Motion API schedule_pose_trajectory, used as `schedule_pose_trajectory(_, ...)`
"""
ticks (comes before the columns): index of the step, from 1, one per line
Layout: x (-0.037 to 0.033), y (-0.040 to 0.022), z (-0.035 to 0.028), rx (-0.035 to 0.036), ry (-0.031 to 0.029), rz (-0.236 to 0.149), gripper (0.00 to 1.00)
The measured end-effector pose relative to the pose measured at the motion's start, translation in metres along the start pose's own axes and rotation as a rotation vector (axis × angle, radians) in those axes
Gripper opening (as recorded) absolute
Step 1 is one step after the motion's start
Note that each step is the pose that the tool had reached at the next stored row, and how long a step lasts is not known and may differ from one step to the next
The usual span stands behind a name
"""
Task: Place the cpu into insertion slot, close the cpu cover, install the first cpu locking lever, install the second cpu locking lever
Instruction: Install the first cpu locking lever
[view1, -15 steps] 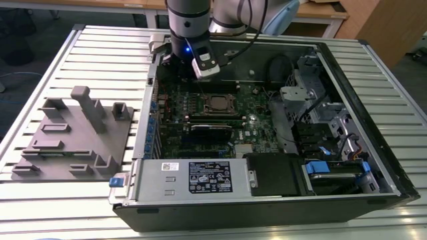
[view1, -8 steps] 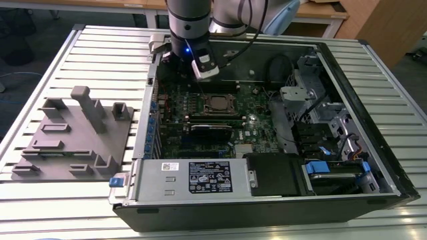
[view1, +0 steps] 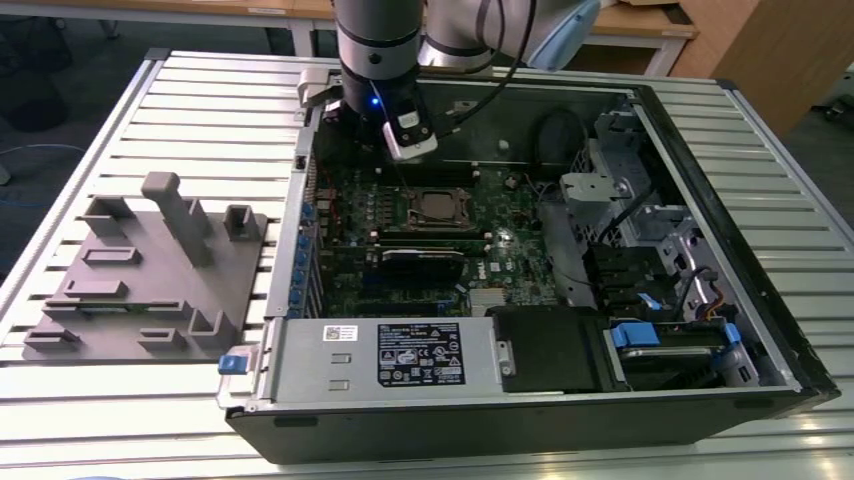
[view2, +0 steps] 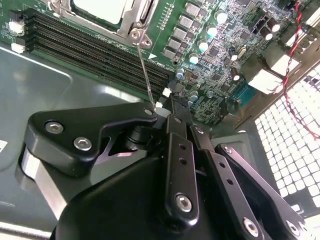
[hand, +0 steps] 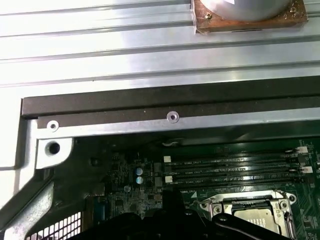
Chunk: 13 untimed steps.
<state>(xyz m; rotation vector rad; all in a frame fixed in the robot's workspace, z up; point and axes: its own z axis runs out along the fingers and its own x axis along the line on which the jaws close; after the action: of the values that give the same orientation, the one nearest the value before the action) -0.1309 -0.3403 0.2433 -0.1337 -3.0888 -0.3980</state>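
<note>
While the gripper (view2: 162, 111) has its fingers pressed together on the free end of a cpu locking lever (view2: 144, 70), I think this thin rod should be swung smoothly about its hinge, never forced sideways. Its long axis runs from the cpu cover (hand: 217, 209) corner across the memory slots (view2: 95, 42) to the fingertips. The cpu (hand: 256, 216) lies in the insertion slot (view1: 435, 208), under the closed cover.

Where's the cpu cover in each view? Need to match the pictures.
Exterior view: cpu cover in the middle of the motherboard.
Second wrist view: cpu cover beyond the memory slots, at the far end of the locking lever that the gripper is shut on.
First wrist view: cpu cover next to the memory slots, on their side away from the case wall.
Shared landmark: the memory slots.
</note>
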Motion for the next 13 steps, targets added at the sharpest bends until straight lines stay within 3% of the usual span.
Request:
schedule_pose_trajectory(6,-0.0041,0.0003,-0.0001,0.0000,0.0000,0.000,0.11)
schedule_pose_trajectory(13,-0.0195,0.0018,-0.0002,0.0022,-0.0012,0.004,0.11)
